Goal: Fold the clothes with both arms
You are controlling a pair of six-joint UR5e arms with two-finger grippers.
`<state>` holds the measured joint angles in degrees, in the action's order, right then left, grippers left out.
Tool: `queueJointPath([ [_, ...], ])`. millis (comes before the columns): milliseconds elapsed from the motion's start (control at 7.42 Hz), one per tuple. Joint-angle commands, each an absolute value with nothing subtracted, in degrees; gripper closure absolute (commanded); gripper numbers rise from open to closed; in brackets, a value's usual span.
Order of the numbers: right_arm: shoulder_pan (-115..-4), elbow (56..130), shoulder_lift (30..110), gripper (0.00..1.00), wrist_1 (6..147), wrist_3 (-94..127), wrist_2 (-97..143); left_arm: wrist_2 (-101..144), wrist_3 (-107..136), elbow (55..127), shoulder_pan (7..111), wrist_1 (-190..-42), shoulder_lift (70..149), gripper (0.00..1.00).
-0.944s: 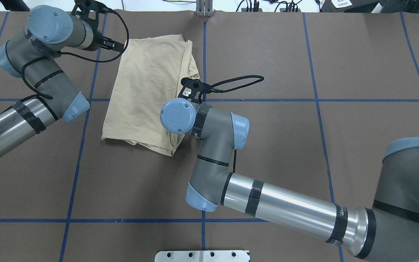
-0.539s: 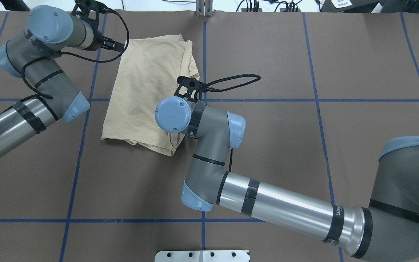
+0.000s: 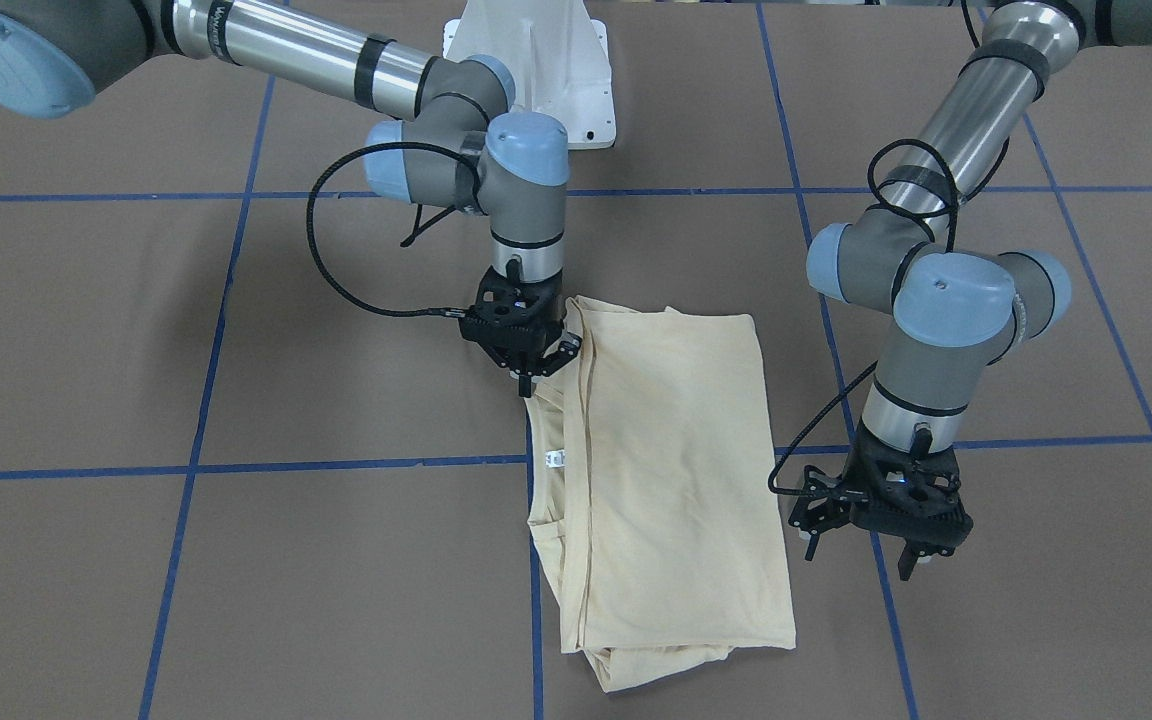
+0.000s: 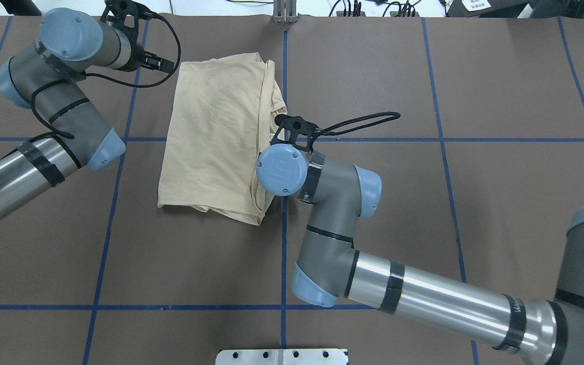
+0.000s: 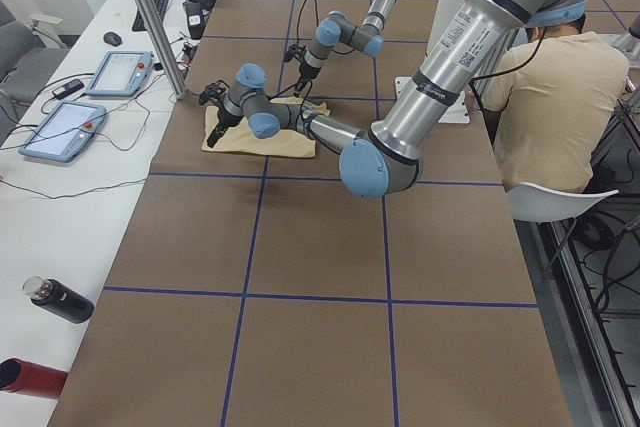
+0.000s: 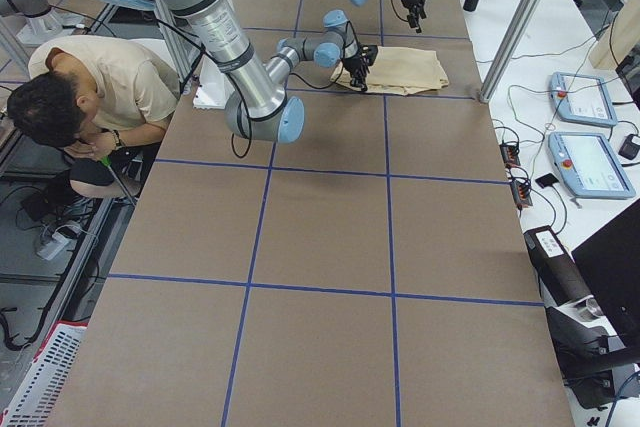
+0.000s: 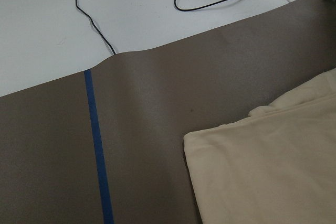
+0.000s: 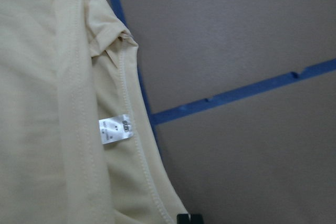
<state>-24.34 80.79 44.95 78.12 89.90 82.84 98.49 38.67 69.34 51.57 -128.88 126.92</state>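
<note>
Exterior front-facing: T-shirt (image 3: 676, 450) folded lengthwise, flat on worktop (image 3: 236, 560), frame centre. Right pincer (image 3: 536, 375) clamped on its collar-side edge, upper centre — left pincer (image 3: 861, 550) spread wide, empty, lower right. Probably squaring up mid-fold; next — drop the free one onto the nearest edge, grip.

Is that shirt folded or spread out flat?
Folded: the shirt lies as a narrow rectangle with stacked layers along one edge, no sleeves sticking out.
</note>
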Motion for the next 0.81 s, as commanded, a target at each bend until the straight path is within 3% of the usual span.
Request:
queueJointPath([
  [0,-23.5,93.2,56.0,1.0,79.1,88.5,83.0,98.5,38.7,69.3,51.5,-128.9,126.9,0.0],
  [270,-21.6,94.1,56.8,1.0,79.1,88.5,81.9,98.5,38.7,69.3,51.5,-128.9,126.9,0.0],
  [404,-21.2,94.0,56.7,0.23,79.1,88.5,81.8,98.5,38.7,69.3,51.5,-128.9,126.9,0.0],
  [539,-20.9,94.0,56.2,0.0,79.1,88.4,81.2,98.5,38.7,69.4,51.5,-128.9,126.9,0.0],
  [674,-21.6,93.7,54.9,0.0,79.4,86.2,81.6,98.5,38.7,69.7,51.5,-128.9,126.9,0.0],
])
